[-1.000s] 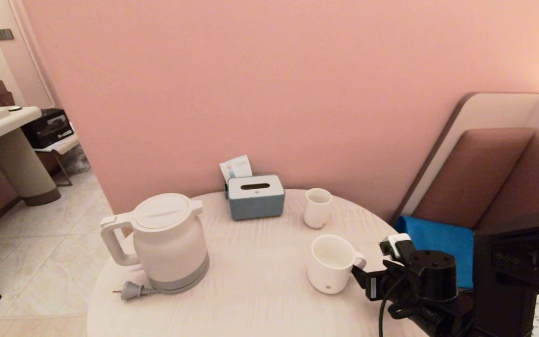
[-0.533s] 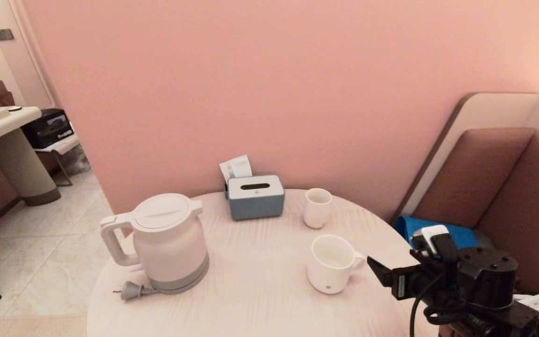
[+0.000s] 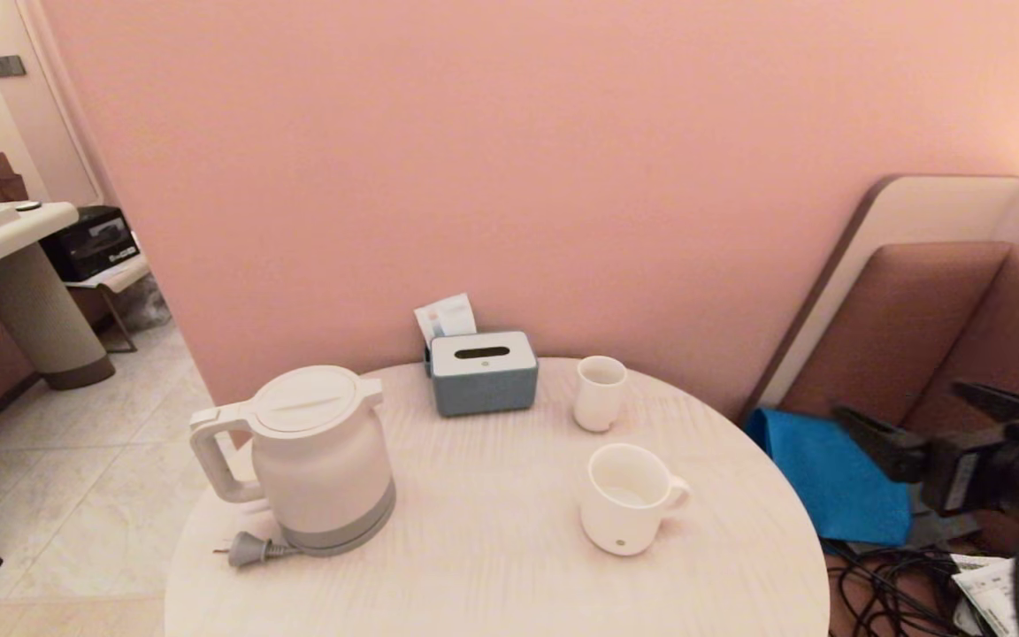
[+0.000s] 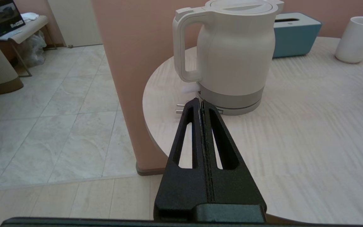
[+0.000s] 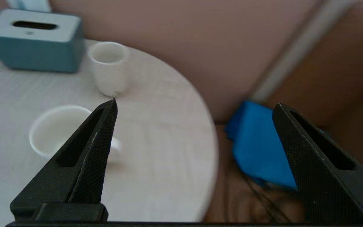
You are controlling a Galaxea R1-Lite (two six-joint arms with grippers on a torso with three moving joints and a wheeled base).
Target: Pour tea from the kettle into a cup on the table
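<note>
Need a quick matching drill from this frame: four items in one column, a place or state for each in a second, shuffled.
1. kettle
2. mug
3. tissue box
4. right gripper

a. jaws wide open, off the table's right edge
b. at the table's back edge, by the wall
c. on the table's left, plug beside it
d. handle pointing right, near the table's right side

Pairs: 1-c, 2-d, 3-b, 4-a

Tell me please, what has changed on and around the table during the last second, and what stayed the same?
The right gripper moved away from the cup, off to the right past the edge of the table and higher, its jaws now wide apart and empty. The cup stands free. The kettle, the smaller cup and the tissue box kept their places. The left gripper is shut near the kettle's base.
</note>
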